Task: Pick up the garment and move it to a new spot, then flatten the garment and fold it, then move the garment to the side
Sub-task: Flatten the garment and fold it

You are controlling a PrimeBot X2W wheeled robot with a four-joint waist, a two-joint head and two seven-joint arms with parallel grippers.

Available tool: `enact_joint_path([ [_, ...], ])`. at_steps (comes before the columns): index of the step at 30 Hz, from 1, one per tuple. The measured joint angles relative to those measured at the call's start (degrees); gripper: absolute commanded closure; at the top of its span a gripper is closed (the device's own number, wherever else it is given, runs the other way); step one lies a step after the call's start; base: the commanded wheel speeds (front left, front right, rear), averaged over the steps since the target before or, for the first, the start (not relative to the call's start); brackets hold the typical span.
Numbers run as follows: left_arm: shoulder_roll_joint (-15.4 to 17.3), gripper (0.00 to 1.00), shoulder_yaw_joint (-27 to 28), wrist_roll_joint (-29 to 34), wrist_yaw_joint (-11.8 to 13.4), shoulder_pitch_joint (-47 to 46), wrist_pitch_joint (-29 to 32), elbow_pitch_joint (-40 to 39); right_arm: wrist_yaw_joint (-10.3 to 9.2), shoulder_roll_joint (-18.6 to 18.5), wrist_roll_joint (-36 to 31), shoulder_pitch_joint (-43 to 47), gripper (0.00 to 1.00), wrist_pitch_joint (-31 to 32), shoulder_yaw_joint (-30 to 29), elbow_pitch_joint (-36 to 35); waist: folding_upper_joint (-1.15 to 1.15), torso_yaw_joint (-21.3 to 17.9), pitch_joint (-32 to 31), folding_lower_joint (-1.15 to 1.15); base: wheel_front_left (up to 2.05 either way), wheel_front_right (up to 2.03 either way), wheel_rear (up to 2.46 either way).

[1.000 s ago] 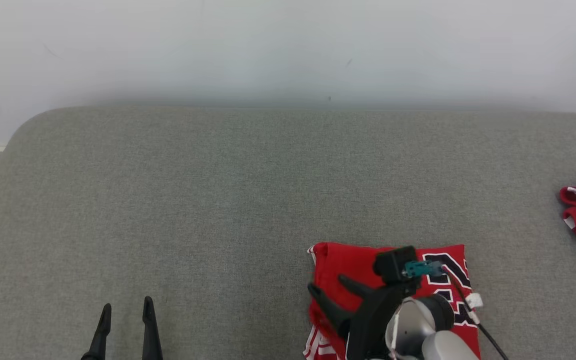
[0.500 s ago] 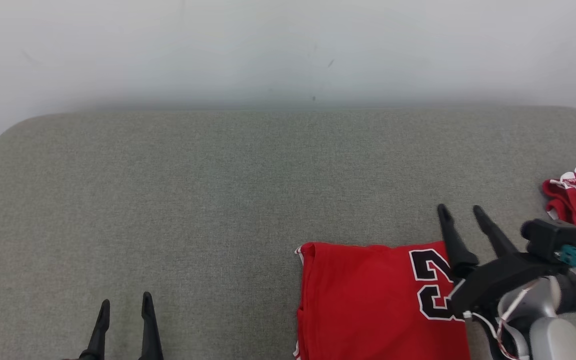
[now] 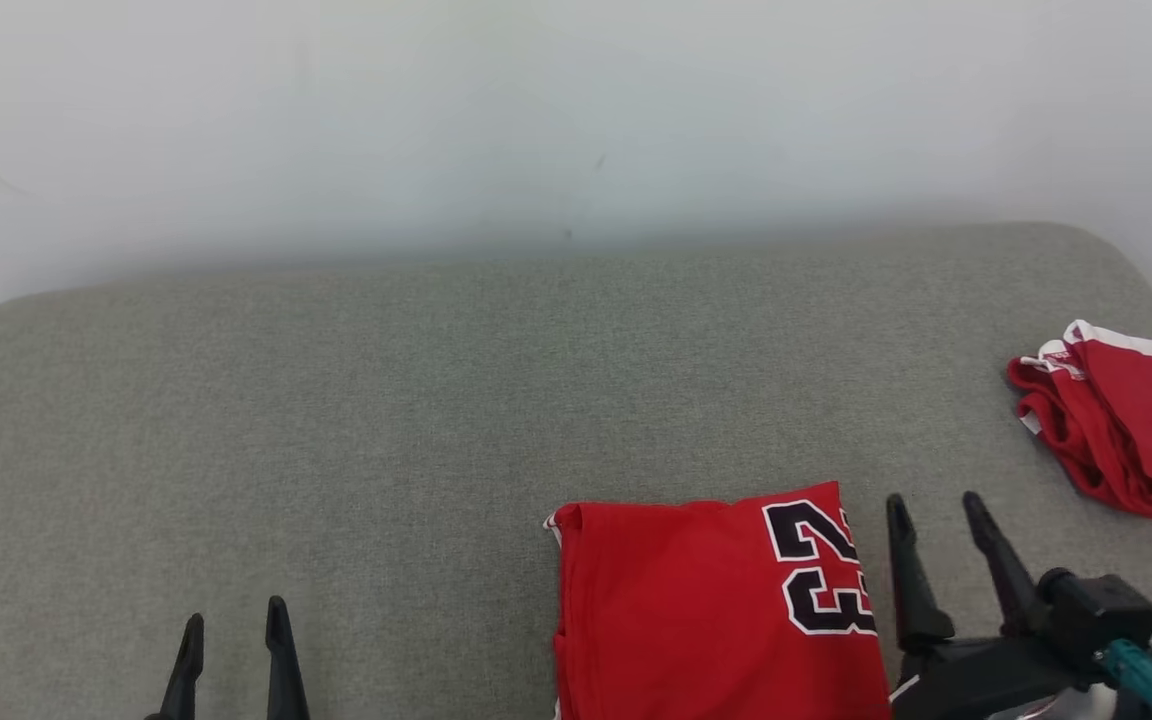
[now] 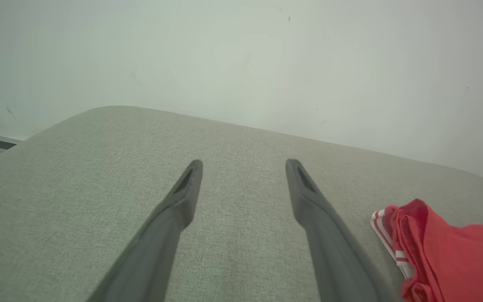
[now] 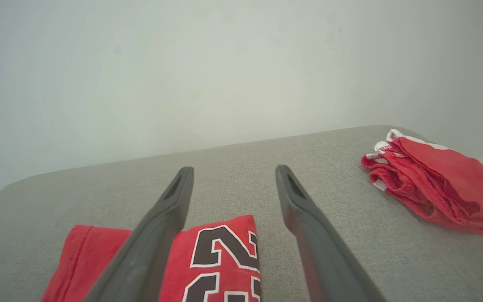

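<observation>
I am holding my right gripper (image 3: 934, 500) with its two fingers spread wide and gripping nothing, just off the right edge of the folded red garment (image 3: 716, 610). In the right wrist view one of my fingers is crossing in front of the cloth and the other is standing over bare grey cushion (image 3: 436, 400). Neither fingertip is touching the fabric. My left gripper (image 3: 234, 612) is also spread wide and empty, hanging over bare cushion well to the left of the garment. In the left wrist view the garment's white-striped edge is showing off to the right of those fingers.

The garment is lying at the near right part of the cushion. Its near end is running off the bottom of the head view, so I am seeing only its far part. My own right wrist hardware is covering the cushion at the garment's lower right corner. A second red garment (image 3: 1126, 430) is sitting folded in layers near the cushion's far right rim, well apart from both grippers.

The folded garment's far edge is running straight across from left to right. The black, white-edged digits are stacking along its right side, the 2 lying beyond the 3. With the near end cut off, I cannot tell which way the long axis is running.
</observation>
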Motion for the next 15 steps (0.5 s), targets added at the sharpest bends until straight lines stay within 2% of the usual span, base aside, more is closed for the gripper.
enact_joint_path([
  [4, 0.0, 0.0, 0.2, -0.3, -0.3, 0.0, 0.0, 0.4, 0.01, -1.6, 0.1, 0.1, 0.0, -3.7, 2.7, 2.7, 0.0, -1.2, -0.9, 0.0, 0.0, 0.0, 0.0],
  [15, 0.0, 0.0, 1.2, -0.4, -0.9, 0.9, 0.0, 1.6, 0.0, -2.1, -1.6, 0.7, 0.0, -7.8, 1.5, 7.3, 0.0, -2.3, -2.7, 0.0, 0.0, 0.0, 0.0],
])
